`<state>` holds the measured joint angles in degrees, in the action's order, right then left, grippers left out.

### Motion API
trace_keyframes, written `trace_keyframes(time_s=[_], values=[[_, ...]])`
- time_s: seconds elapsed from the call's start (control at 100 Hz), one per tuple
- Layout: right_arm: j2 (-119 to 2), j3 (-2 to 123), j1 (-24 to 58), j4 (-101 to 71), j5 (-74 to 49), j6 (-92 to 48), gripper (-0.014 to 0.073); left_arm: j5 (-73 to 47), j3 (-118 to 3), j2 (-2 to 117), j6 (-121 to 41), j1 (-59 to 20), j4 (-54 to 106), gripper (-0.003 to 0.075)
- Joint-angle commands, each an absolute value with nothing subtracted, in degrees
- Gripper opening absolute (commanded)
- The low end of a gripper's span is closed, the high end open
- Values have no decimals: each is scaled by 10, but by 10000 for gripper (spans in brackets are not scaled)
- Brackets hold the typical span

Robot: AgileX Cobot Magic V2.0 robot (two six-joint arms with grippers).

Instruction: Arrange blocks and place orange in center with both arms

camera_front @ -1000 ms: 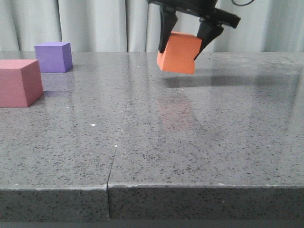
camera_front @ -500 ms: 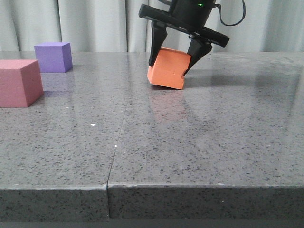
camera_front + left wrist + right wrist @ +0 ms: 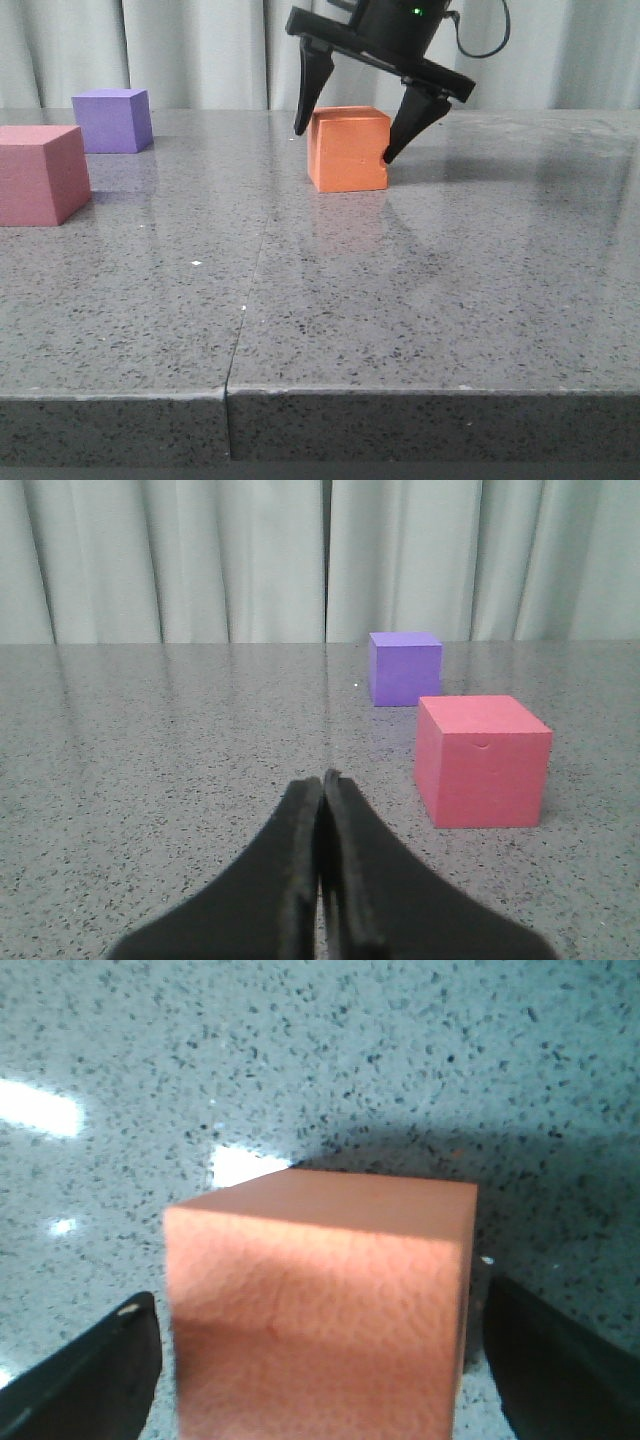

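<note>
Three foam cubes [image 3: 348, 150] on speckled table [image 3: 400, 300]

My front camera sits low, facing forward across the table [image 3: 400, 300]. Right wrist camera looks down close onto the orange cube [image 3: 320, 1300], shared with front [image 3: 347, 150]. Left wrist camera looks level towards the curtain [image 3: 200, 560].

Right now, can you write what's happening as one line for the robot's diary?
orange cube: flat on table | right end effector: open, straddling it | left end effector: shut, empty | pink cube, purple cube: far left
</note>
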<state>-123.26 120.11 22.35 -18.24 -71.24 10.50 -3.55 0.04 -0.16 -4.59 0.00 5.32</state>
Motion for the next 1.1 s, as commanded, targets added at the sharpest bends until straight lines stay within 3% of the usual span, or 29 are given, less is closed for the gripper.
trace_keyframes(time_s=[0.0,0.26,0.33,0.55,0.7,1.09], values=[[-1172,1219,222,-197,-742,91,643,7,28,-21,-41,0,54,-20],[-1111,1219,222,-158,-743,87,575,7,28,-21,-41,0,54,-20],[-1097,1219,222,-157,-744,84,495,7,28,-21,-41,0,54,-20],[-1061,1202,222,-157,-749,83,112,7,28,-21,-41,0,54,-20],[-1030,1161,222,-143,-741,72,-34,7,28,-21,-41,0,54,-20],[-816,864,222,-112,-547,63,-55,7,28,-21,-41,0,54,-20]])
